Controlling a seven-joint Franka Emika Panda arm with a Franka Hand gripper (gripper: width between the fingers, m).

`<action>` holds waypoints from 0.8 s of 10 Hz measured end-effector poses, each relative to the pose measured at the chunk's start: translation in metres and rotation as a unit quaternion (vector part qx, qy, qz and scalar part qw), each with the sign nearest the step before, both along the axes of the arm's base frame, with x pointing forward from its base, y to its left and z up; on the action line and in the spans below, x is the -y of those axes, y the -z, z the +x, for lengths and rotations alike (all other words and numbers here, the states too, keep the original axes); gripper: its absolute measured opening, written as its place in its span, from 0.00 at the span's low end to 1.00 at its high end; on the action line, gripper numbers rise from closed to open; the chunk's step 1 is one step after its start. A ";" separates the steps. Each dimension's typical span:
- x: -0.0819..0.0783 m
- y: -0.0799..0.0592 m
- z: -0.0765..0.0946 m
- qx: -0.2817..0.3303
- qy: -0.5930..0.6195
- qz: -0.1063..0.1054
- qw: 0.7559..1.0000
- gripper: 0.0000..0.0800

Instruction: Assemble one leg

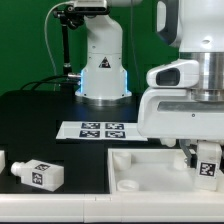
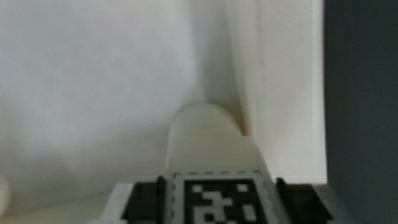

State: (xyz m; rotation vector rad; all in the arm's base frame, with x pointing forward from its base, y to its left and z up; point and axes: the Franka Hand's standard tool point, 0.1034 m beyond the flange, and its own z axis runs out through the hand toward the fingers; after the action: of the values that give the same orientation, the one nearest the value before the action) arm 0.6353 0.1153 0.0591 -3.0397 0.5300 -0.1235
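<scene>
Claw: the claw [image 1: 207, 160] hangs at the exterior view's right, low over the panel, clamped on a leg, its fingers [image 1: 190, 153] flanking the part on both sides
Held leg: the leg [image 1: 208, 163] is a small white tagged peg, upright between the fingers, its lower end at or just above the panel surface; whether it touches cannot be told
Wrist view: the same leg [image 2: 214, 175] fills the lower middle, its rounded white body pointing toward the pale panel face [image 2: 89, 90], its tag showing at the frame edge
Panel: the wide flat white panel [image 1: 145, 170] lies on the desk [image 1: 40, 110] beneath the claw, with round sockets at its corners
Loose leg: a second tagged peg [image 1: 38, 174] lies on its side on the desk at the exterior view's left, well apart from the panel
Marker board: the marker board [image 1: 98, 130] lies flat behind the panel, in front of the arm's base [image 1: 103, 70]
</scene>
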 end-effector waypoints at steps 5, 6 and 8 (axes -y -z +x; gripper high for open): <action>-0.002 0.005 0.004 -0.039 0.396 0.061 0.915 0.35; -0.001 0.005 0.004 -0.045 0.463 0.075 0.882 0.35; -0.002 0.005 0.004 -0.047 0.490 0.078 0.867 0.36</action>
State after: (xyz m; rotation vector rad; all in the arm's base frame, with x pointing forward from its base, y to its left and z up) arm 0.6397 0.1177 0.0537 -2.3103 1.9083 0.0348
